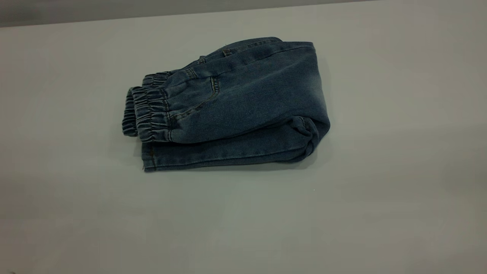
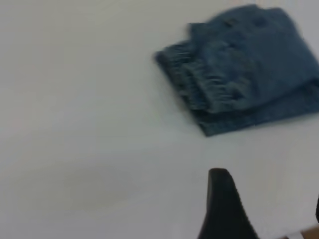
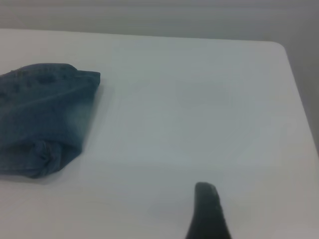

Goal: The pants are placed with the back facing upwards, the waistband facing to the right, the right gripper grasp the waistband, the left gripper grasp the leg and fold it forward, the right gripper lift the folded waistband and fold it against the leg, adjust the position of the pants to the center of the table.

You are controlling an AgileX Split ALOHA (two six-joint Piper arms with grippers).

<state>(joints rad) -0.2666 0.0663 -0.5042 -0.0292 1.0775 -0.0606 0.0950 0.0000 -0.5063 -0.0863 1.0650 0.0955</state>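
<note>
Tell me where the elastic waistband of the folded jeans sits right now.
In the exterior view the waistband lies at the left end of the folded jeans, on top of the leg layer, near the middle of the table.

folded pants lie mid-table, waistband at left, on the leg

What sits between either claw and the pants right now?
Nothing visible. Only bare table separates the left claw's finger and the right claw's finger from the folded pants, both clear of the cloth.
</note>
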